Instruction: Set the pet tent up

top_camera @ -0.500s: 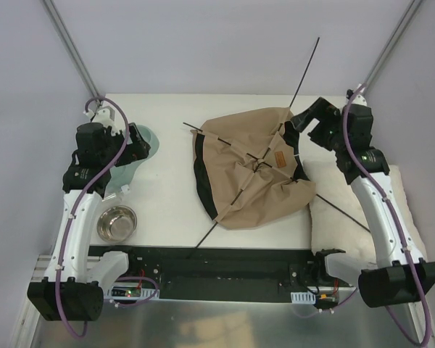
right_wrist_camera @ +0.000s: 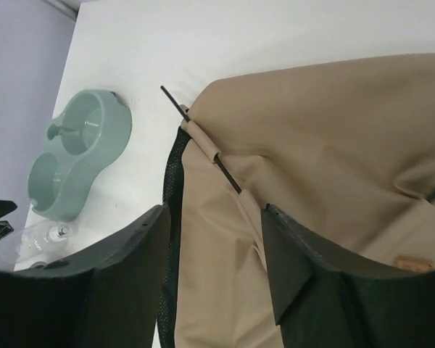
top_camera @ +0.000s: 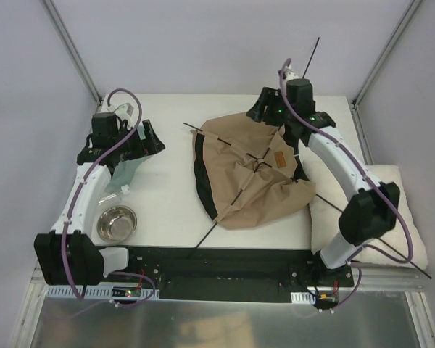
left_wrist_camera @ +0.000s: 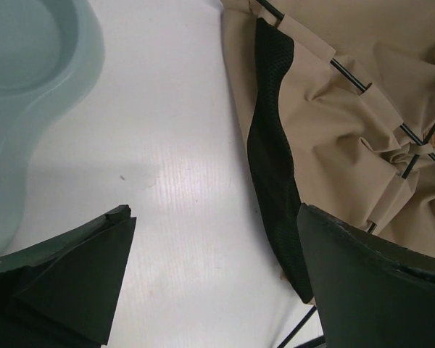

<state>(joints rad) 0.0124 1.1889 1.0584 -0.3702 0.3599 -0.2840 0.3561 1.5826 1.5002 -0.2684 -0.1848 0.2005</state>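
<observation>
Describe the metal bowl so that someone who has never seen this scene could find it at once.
Look at the white table, then at its near left corner. Just nearer than the pale green double feeder sits the metal bowl. It is the only shiny, round, silver dish; the feeder is matte green with two wells.

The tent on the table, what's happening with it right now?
Two robot arms are working on a pet tent, which lies collapsed flat on the table with thin black poles threaded through it. The right gripper hangs open over the tent's far edge, holding nothing. The left gripper is open too, over bare table between a green double bowl and the tent's left side.
</observation>
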